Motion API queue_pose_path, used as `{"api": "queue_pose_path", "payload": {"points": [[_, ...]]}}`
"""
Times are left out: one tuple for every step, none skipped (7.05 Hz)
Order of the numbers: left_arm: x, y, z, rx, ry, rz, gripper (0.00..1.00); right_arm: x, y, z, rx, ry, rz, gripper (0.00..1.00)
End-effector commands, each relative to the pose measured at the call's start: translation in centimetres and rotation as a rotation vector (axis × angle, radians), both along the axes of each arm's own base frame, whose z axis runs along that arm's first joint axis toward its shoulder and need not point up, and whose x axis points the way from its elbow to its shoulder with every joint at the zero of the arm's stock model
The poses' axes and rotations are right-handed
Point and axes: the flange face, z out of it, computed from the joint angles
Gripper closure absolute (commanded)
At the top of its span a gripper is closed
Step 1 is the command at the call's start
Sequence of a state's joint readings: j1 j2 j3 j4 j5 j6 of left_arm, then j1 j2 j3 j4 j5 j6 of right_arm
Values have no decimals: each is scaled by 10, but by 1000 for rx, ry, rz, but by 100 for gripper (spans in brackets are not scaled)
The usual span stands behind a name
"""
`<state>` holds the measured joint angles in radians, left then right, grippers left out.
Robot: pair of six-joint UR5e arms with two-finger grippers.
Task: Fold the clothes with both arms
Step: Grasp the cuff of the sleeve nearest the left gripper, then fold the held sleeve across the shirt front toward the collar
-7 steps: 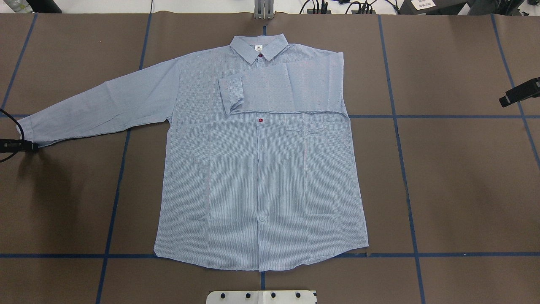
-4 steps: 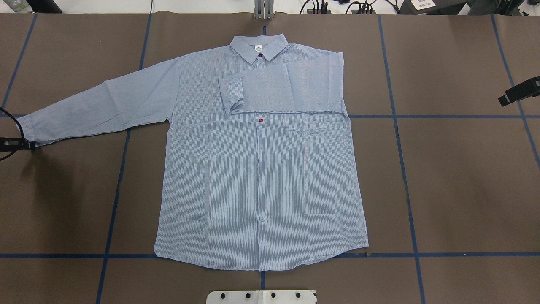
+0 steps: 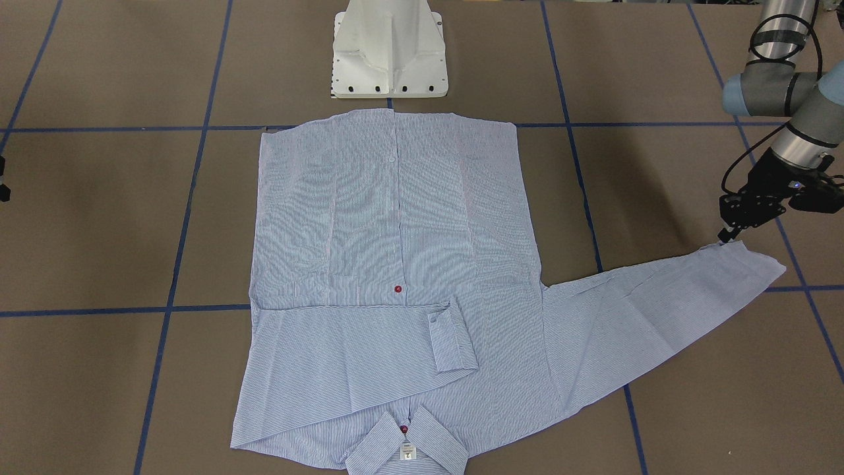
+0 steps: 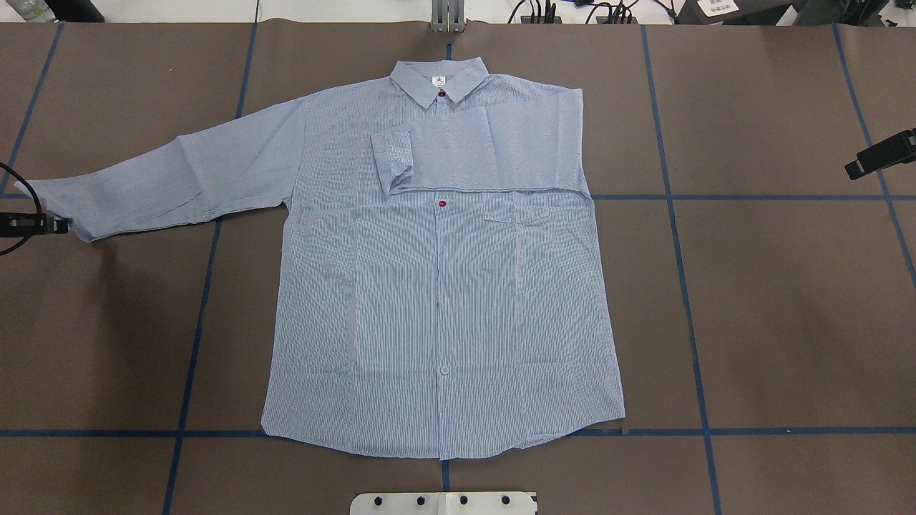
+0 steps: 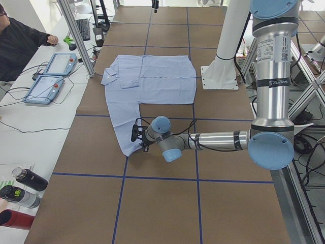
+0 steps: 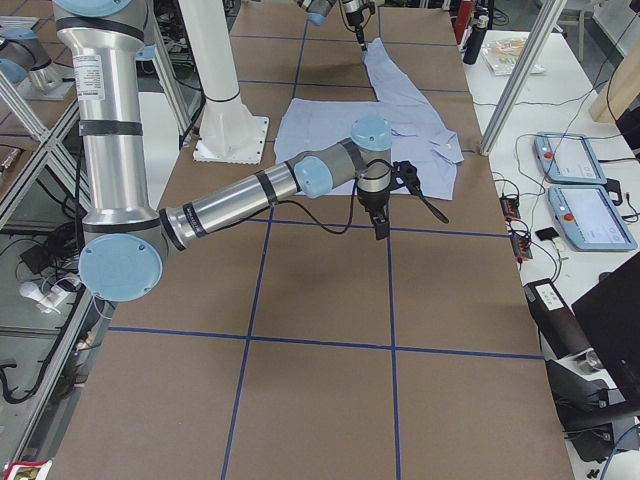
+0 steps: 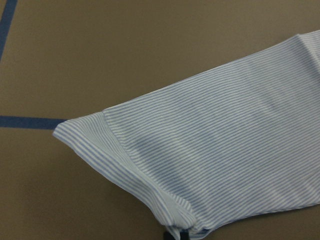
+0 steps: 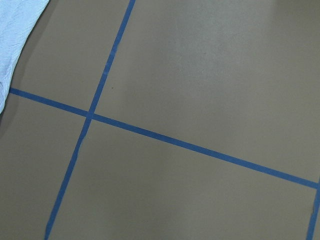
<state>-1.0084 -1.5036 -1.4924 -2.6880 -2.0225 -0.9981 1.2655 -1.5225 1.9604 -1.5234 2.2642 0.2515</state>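
On the brown table (image 4: 773, 322), the soft, light striped shirt (image 4: 444, 300) is lying flat. The left gripper (image 3: 726, 235) is pinching the floppy sleeve cuff (image 7: 120, 160) by its corner, a good place to hold. Nothing is happening with the claw of the right gripper (image 4: 882, 154), which is empty

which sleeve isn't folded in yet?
The outstretched sleeve on the robot's left side, lying out over the table with the left gripper pinching its cuff. The folded sleeve already lies across the shirt, just below the collar.
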Motion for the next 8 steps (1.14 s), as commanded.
{"api": "queue_pose_path", "payload": {"points": [[15,-25,-98,-14,-11,-4,100,0,0,0,1,0,0,0],[30,-45,-165,-17,-15,-2,100,0,0,0,-1,0,0,0],[59,-72,-235,-24,-20,16,100,0,0,0,-2,0,1,0],[108,-85,-300,-71,-39,55,100,0,0,0,-3,0,1,0],[163,-82,-361,-134,-13,58,100,0,1,2,-7,-1,0,0],[208,-73,-396,-183,30,59,100,0,0,0,-3,-4,-1,0],[252,-69,-433,-211,64,76,100,-1,0,0,-7,-8,-2,0],[283,-89,-463,-226,62,33,100,-1,0,0,-7,-8,-2,0]]}}
